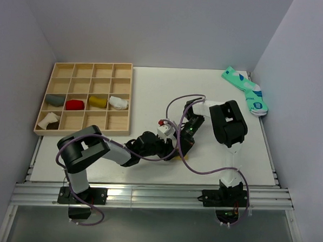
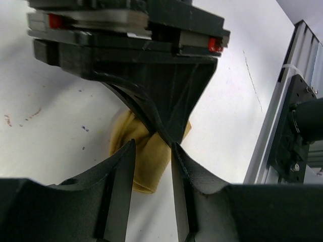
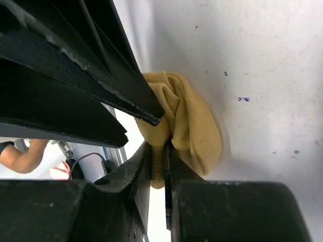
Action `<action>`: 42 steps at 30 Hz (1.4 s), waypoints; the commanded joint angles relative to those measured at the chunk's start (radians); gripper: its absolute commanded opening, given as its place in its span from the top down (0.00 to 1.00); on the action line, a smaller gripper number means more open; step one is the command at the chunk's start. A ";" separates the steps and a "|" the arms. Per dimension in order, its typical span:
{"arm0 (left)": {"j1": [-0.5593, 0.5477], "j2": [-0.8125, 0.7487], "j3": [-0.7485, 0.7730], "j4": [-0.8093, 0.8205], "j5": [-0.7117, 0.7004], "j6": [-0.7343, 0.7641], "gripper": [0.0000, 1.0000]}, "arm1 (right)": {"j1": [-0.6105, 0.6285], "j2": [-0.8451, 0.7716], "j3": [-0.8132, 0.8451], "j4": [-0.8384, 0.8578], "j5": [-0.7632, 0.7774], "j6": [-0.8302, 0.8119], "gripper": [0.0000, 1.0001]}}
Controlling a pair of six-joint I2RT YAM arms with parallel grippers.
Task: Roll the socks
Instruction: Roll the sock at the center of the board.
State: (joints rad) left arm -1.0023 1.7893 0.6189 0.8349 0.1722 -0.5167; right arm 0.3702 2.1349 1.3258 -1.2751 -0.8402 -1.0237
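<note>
A mustard-yellow sock [image 2: 147, 164] lies bunched on the white table between my two grippers. In the top view only a sliver of this sock [image 1: 185, 152] shows under the arms. My right gripper [image 3: 157, 146] is shut on a fold of the yellow sock [image 3: 194, 126], with fabric pinched between its jaws. From the opposite side, my left gripper [image 2: 153, 143] stands open, its fingers either side of the sock's near end. The two grippers meet tip to tip near the table's middle front [image 1: 174, 142].
A wooden compartment tray [image 1: 86, 64] at the back left holds rolled socks: grey [image 1: 56, 100], red [image 1: 74, 104], yellow [image 1: 97, 101], white [image 1: 118, 102]. Teal and blue socks [image 1: 247, 92] lie at the back right. An aluminium rail [image 2: 287, 131] runs along the near edge.
</note>
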 commanded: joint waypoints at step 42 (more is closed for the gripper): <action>0.001 0.122 0.166 -0.379 -0.008 -0.154 1.00 | -0.034 -0.329 -0.192 0.321 0.122 0.221 0.60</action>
State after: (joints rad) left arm -1.0016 1.8759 0.7898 0.6128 0.1852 -0.6445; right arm 0.3458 1.8938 1.1584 -1.0096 -0.7322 -0.8181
